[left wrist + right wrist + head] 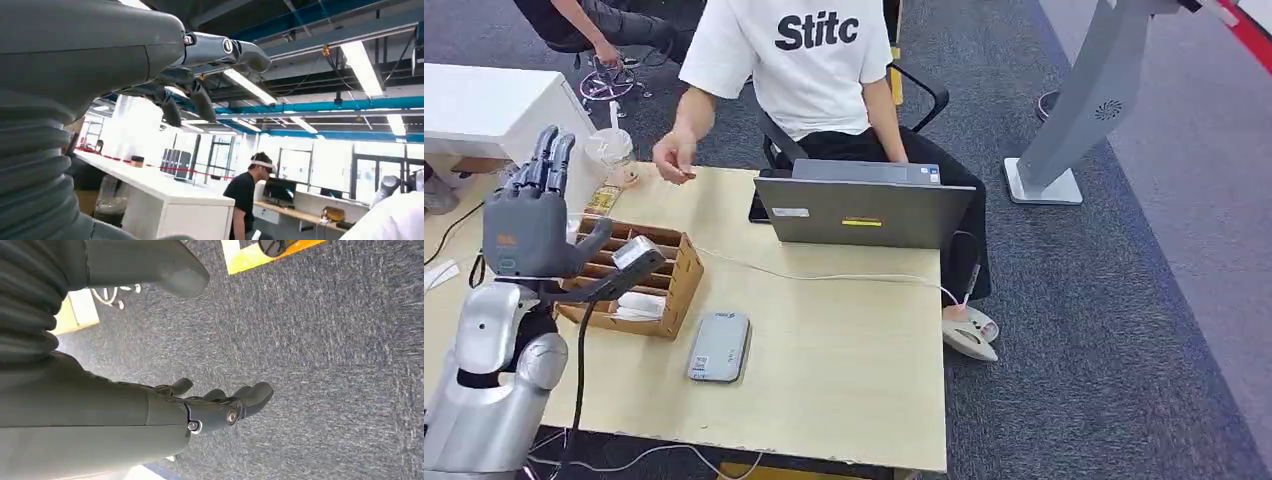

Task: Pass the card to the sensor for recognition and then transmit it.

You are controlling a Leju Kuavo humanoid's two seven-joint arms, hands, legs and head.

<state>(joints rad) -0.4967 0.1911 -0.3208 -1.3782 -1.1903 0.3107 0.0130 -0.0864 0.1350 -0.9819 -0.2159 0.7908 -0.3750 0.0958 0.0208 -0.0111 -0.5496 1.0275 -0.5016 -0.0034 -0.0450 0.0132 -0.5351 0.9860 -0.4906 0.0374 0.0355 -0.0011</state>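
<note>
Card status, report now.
Left hand raised, open, empty. Right hand open over carpet. No card held. Box and reader on table.

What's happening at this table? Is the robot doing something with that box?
The robot's left hand is raised above the cardboard card box at the table's left side, fingers upright and apart, holding nothing. Its right hand hangs open over the carpet. A grey card reader lies flat beside the box, untouched. Across the table a person in a white T-shirt sits behind a laptop. A card is out behind the box.
</note>
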